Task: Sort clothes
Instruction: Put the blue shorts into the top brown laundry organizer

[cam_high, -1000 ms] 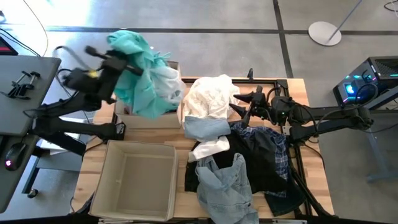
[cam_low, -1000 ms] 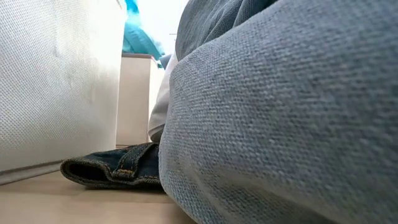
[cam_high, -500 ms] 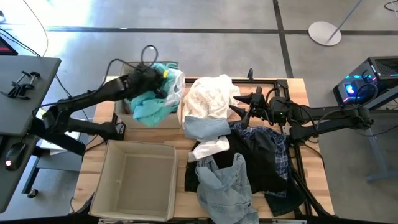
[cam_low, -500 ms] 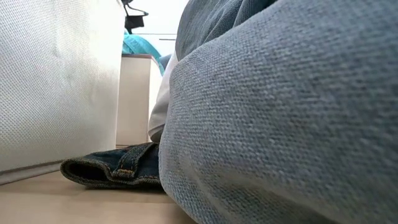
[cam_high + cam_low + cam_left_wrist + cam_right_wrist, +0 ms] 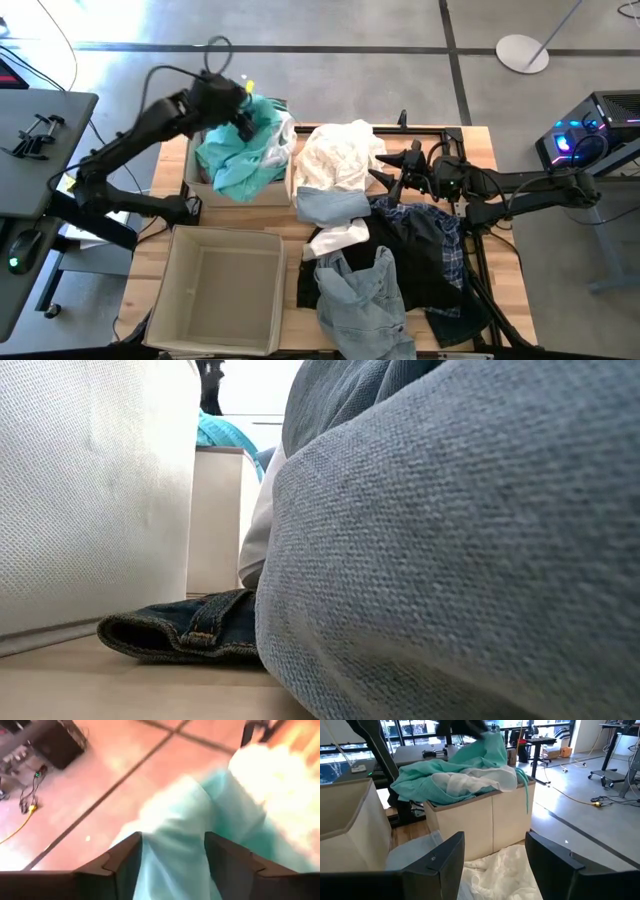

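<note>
Grey concrete floor with dark seams surrounds a wooden desk (image 5: 155, 255) that carries two beige fabric bins and a heap of clothes. At the desk's far left corner, the far bin (image 5: 210, 190) is stuffed with a turquoise garment (image 5: 232, 160) and a pale, whitish piece (image 5: 280, 140) that spill over its rim. The left gripper (image 5: 243, 112) hangs just above that pile; in its wrist view the fingers (image 5: 125, 862) stand apart, clamping nothing, with turquoise cloth filling the gap below them. Nearer the front edge, the near bin (image 5: 175, 300) sits beside the far one.

To the right of the bins lies a white garment (image 5: 340, 155), bunched up, with a pale blue fold (image 5: 330, 207) beneath it. Further forward are a black garment (image 5: 420, 270), a navy-white plaid shirt (image 5: 450, 245) and a pale denim piece (image 5: 360, 300) near the front edge. The low view is mostly blocked by grey-blue denim, with a dark denim hem (image 5: 185, 632) lying on the desk against the near bin's wall.

The right gripper (image 5: 392, 172) hovers well above the right edge of the white garment, its fingers (image 5: 445, 855) spread and unladen, facing the far bin across the white cloth.
</note>
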Robot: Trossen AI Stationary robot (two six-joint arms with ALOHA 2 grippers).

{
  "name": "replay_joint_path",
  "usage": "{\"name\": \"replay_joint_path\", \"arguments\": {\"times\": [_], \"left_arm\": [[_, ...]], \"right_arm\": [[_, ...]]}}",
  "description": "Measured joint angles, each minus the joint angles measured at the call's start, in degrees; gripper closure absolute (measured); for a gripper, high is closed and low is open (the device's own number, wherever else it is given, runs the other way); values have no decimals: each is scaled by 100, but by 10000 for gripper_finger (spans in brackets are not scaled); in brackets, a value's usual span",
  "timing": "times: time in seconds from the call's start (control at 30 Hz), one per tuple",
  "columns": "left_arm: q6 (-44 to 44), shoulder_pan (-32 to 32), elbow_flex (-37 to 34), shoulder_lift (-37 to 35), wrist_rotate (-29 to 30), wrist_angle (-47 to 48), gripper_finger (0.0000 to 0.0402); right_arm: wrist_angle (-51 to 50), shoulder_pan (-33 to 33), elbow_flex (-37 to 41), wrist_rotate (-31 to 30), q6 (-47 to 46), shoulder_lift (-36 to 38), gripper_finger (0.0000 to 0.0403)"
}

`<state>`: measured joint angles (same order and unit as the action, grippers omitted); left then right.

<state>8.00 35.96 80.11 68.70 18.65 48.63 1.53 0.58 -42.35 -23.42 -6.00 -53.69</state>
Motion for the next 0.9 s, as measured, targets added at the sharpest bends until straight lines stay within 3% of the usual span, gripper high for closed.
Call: {"name": "replay_joint_path", "arguments": {"times": [0.17, 0.27, 0.5, 0.7, 0.9], "left_arm": [[-168, -202, 615, -6, -60, 75, 178], [-37, -236, 655, 107, -454, 140, 185], [-48, 132, 648, 1242, -574, 919, 230], [-109, 338, 648, 2379, -665, 2296, 255], [45, 335, 644, 2764, -892, 2836, 273]], "right_arm": [[-82, 0, 7, 0, -61, 0, 204], [-92, 0, 11, 0, -42, -43, 204], [-3, 15, 11, 0, -102, -358, 204], [-7, 2, 11, 0, -149, -679, 204], [-3, 2, 11, -14, 3, -702, 204]]}}
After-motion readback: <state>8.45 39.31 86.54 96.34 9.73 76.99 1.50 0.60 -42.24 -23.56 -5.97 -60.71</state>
